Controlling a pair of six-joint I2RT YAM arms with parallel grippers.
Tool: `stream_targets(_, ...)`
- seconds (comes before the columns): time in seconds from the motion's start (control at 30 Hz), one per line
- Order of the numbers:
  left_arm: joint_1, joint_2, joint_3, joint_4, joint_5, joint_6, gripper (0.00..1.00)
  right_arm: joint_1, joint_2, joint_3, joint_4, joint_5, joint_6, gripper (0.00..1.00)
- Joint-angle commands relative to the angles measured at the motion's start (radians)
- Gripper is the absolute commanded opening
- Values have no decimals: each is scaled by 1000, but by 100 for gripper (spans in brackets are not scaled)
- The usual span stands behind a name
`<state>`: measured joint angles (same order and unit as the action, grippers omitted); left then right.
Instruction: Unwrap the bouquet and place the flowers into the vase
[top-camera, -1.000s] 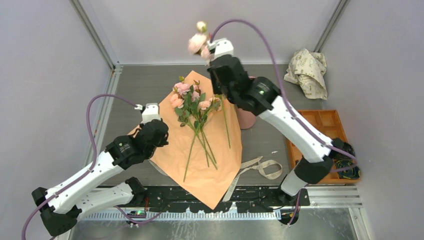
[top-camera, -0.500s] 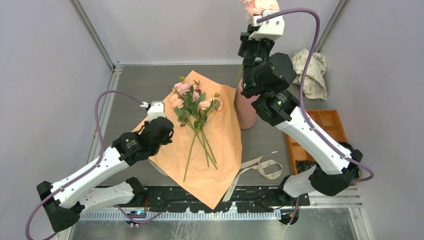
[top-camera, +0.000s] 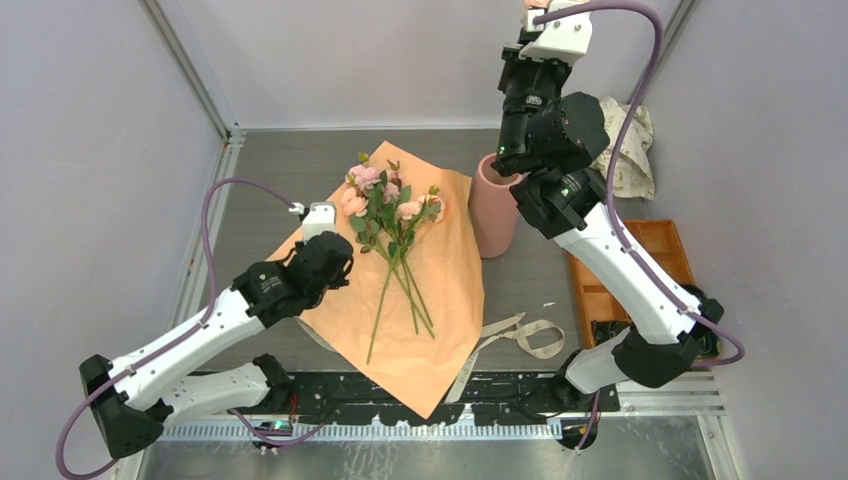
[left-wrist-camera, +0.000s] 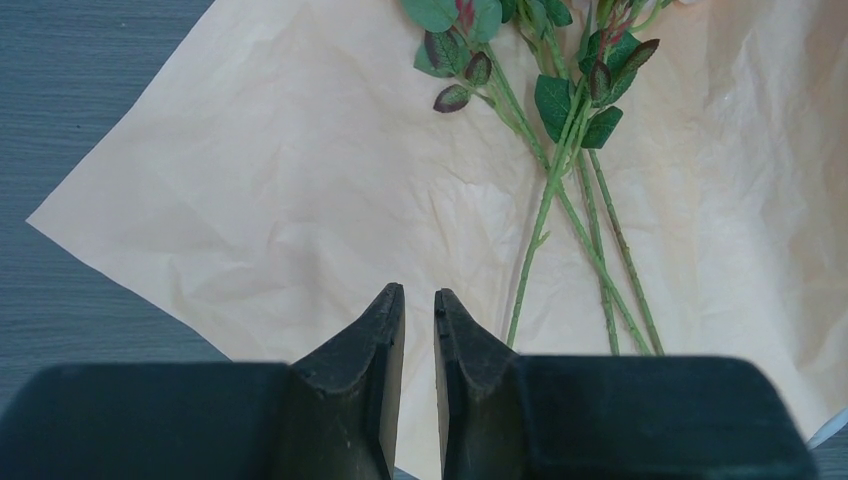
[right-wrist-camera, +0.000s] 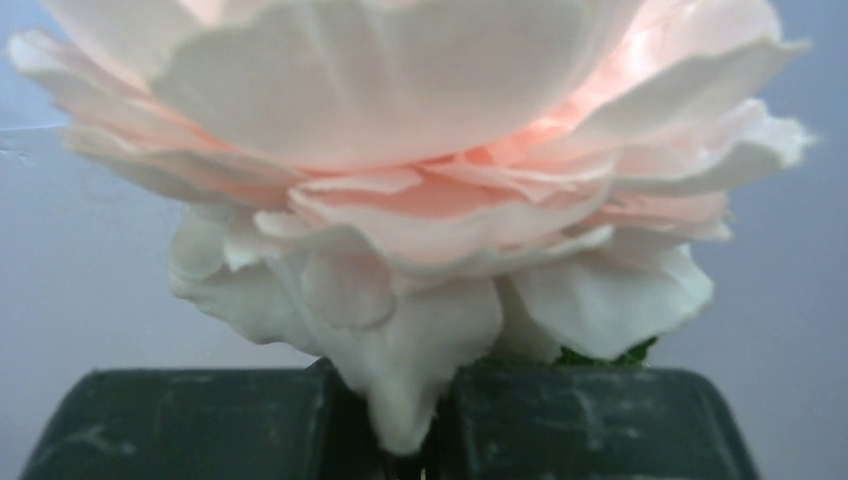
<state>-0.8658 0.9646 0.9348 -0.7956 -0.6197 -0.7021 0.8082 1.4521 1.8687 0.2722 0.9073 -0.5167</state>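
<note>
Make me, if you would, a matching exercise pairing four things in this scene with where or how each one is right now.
Things:
1. vase
2. ribbon
3. crumpled cream paper
4. right gripper

Places or states:
a. at the far right of the table
b. shut on a pink bloom, raised high
c. lying flat, right of the wrapping paper at its near end
d. standing upright beside the wrapping paper

Pairs: 1-d, 2-c, 3-a, 4-b
</note>
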Motion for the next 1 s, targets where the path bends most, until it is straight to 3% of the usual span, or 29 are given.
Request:
stream_targets(0.0,0,7,45,57,5,5,18,-9,-68,-27,-9,11,42,1)
stream_targets(0.27,0,24,57,63,8,15,18,-23,-121,-127,-101,50,135,1)
stream_targets(0.57,0,112,103,112,36,45,21,-85,-151,-330,-252,58,369,4)
stream_targets(0.67,3,162,130,121,56,66,25,-109,-151,-350,-351,40,461,20)
stream_targets(0.7,6,178,139,123,64,72,26,-114,-152,-350,-374,32,482,30)
stream_targets(0.77,18,217,153,131,91,79,30,-121,-154,-349,-408,19,505,63)
stream_targets(0.8,24,234,158,140,110,82,32,-123,-154,-348,-423,18,512,72)
stream_targets(0.9,43,284,174,165,156,87,38,-125,-158,-332,-478,18,543,89)
stream_targets(0.97,56,319,190,176,179,95,43,-125,-171,-326,-508,10,565,94)
